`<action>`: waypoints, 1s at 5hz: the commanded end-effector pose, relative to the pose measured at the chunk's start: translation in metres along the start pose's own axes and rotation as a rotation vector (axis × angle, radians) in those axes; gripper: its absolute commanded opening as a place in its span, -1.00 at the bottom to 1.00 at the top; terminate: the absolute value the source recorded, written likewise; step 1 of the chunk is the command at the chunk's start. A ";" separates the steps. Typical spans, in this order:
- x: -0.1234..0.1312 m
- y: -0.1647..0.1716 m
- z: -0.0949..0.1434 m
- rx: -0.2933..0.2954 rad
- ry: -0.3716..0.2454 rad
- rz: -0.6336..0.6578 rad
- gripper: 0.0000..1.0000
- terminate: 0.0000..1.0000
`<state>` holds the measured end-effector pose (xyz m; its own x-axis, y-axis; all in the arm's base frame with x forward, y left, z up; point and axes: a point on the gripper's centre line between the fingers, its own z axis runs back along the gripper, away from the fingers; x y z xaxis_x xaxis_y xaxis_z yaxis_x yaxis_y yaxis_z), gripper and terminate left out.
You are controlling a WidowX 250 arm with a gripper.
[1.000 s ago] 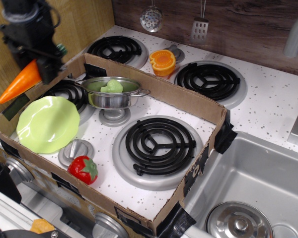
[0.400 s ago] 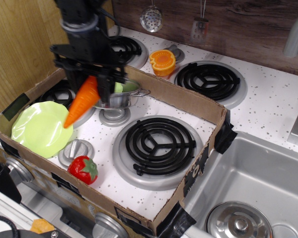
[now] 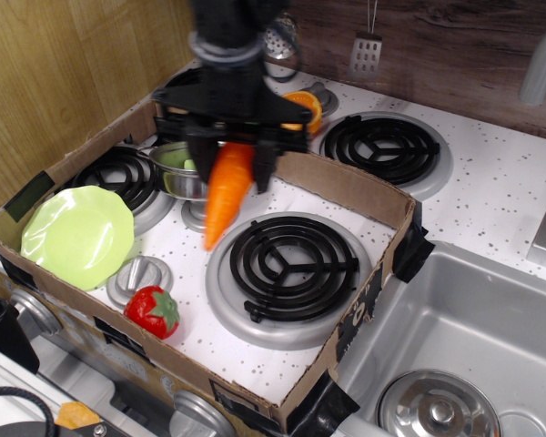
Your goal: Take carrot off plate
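My gripper (image 3: 232, 157) is shut on the orange carrot (image 3: 224, 195), holding it by its top end in the air, tip pointing down and left, above the stove top between the steel pot and the front right burner (image 3: 282, 269). The lime-green plate (image 3: 76, 235) lies bare at the front left of the cardboard tray, well to the left of the carrot. The carrot's green stub is hidden between the fingers.
A cardboard tray wall (image 3: 346, 187) rings the stove area. A steel pot (image 3: 180, 173) with a green piece stands behind the carrot, partly hidden by the arm. A red strawberry (image 3: 153, 310) lies at the front left. An orange half (image 3: 302, 103) sits behind. A sink (image 3: 464, 337) is on the right.
The gripper has carried the carrot to the right, from above the left wall and plate, across the pot, to above the middle of the stove. The plate stays bare.
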<state>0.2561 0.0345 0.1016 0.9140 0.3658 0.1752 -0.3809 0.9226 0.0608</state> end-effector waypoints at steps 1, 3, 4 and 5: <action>0.026 -0.032 -0.004 -0.026 -0.041 0.053 -1.00 -1.00; 0.032 -0.050 -0.043 -0.069 -0.013 0.096 -1.00 -1.00; 0.034 -0.056 -0.060 -0.111 -0.002 0.086 -1.00 -1.00; 0.033 -0.060 -0.070 -0.136 0.007 0.081 -1.00 -1.00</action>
<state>0.3074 -0.0056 0.0196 0.8852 0.4457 0.1333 -0.4389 0.8951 -0.0782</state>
